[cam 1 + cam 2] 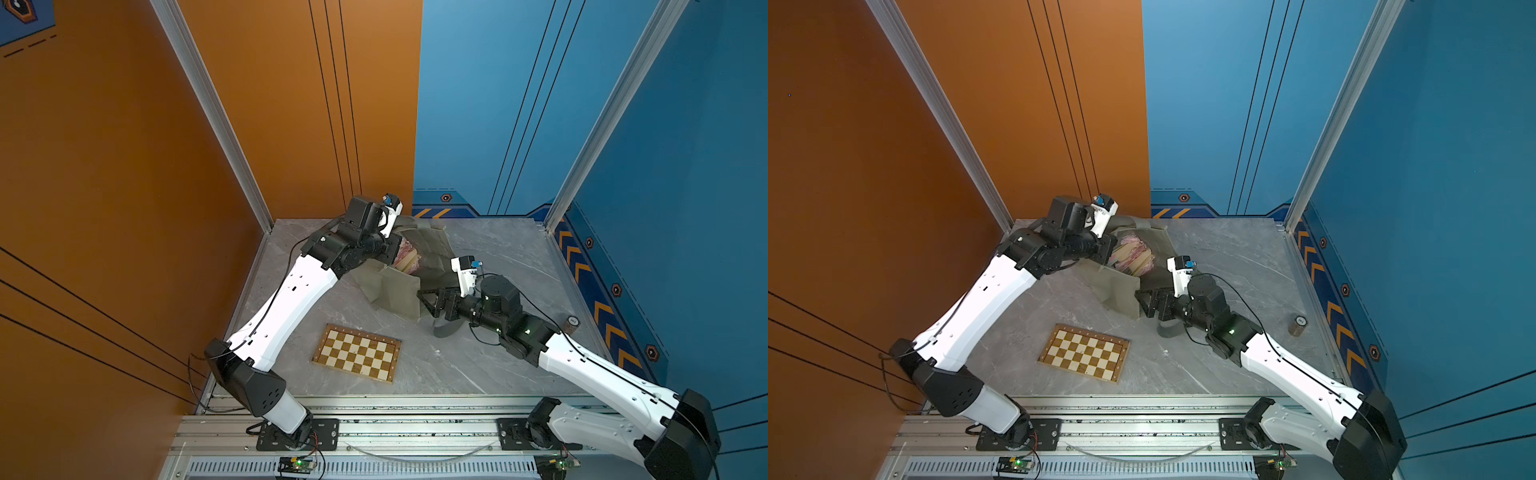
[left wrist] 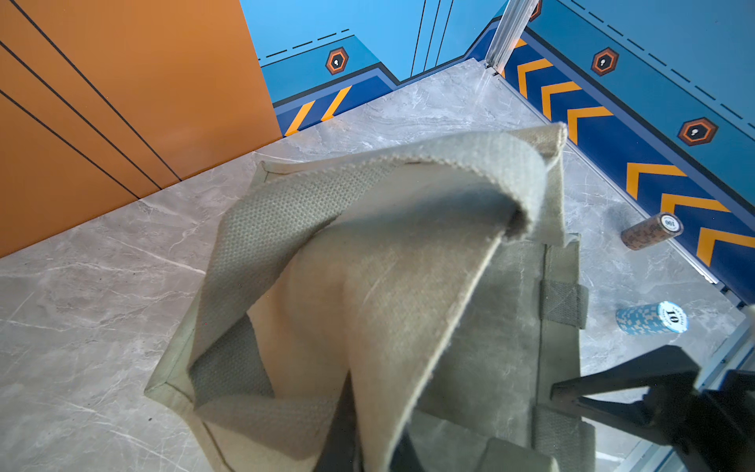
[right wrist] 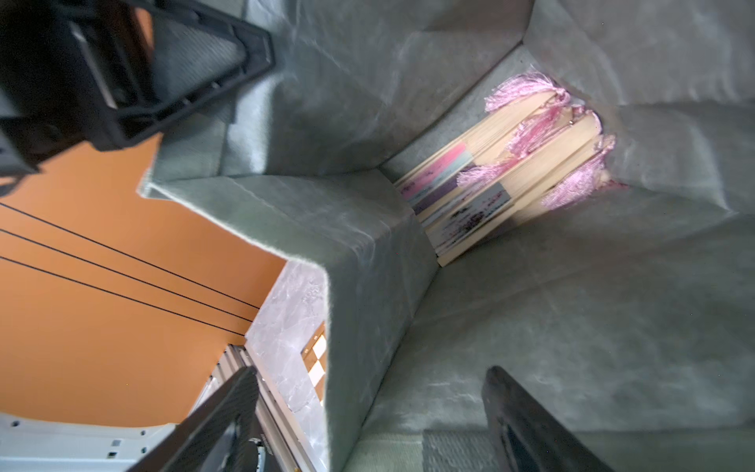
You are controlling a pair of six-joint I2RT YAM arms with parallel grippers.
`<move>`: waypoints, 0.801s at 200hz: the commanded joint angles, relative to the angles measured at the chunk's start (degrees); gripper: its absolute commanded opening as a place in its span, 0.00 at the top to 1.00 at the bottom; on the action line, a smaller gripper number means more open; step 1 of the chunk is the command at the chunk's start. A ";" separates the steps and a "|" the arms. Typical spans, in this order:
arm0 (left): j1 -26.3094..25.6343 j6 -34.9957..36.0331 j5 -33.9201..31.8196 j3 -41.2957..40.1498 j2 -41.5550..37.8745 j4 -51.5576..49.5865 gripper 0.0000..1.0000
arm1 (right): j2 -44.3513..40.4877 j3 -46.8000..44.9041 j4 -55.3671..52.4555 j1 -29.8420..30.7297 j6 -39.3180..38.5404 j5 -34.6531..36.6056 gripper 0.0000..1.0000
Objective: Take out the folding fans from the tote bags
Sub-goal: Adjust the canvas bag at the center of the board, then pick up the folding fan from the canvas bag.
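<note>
- Tote bag [image 1: 395, 286] of soft olive-grey fabric lies crumpled on the grey marble table [image 1: 478, 365], toward 12 o'clock from the table's centre.
- Inside it sits a tight bundle of folding fans [image 1: 1133, 255], all closed and packed side by side, deep in the bag's opening.
- In the right wrist view, the fans [image 3: 510, 163] show pale bamboo ribs, pink, purple and dark-speckled folded leaves, and fluffy pink tassels.
- Seen from above, their long axis runs roughly from 1 to 7 o'clock, tassel ends at the 1 o'clock end.
- Left gripper [image 2: 376, 445] is clamped on a fold of the bag's fabric, at the fans' 10 o'clock side.
- Right gripper [image 3: 369, 372] stands wide apart at the bag's mouth, at 5 o'clock from the fans, holding nothing; one finger is inside the bag and one outside.
- Brown-and-cream chessboard [image 1: 357, 353] lies flat at 6 o'clock from the bag, well apart from it.
</note>
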 commanded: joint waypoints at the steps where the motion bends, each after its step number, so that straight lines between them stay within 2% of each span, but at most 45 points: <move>1: 0.42 3.24 4.14 1.16 -1.21 0.58 1.00 | -0.33 -1.19 4.61 -2.27 2.43 -2.02 0.11; 55: 0.68 6.08 8.89 1.57 -1.58 0.66 1.00 | 4.16 -0.03 8.27 -4.13 6.54 0.07 0.15; 85: 0.76 6.36 11.05 3.42 -0.72 0.61 1.00 | 8.87 1.88 8.40 -0.55 3.65 4.44 0.18; 120: 0.96 5.05 10.73 5.05 0.65 0.56 1.00 | 13.48 5.68 2.14 6.21 -3.40 12.41 0.18; 160: 1.00 4.84 12.72 4.45 0.76 0.64 1.00 | 15.99 5.96 2.07 6.24 -3.03 14.04 0.19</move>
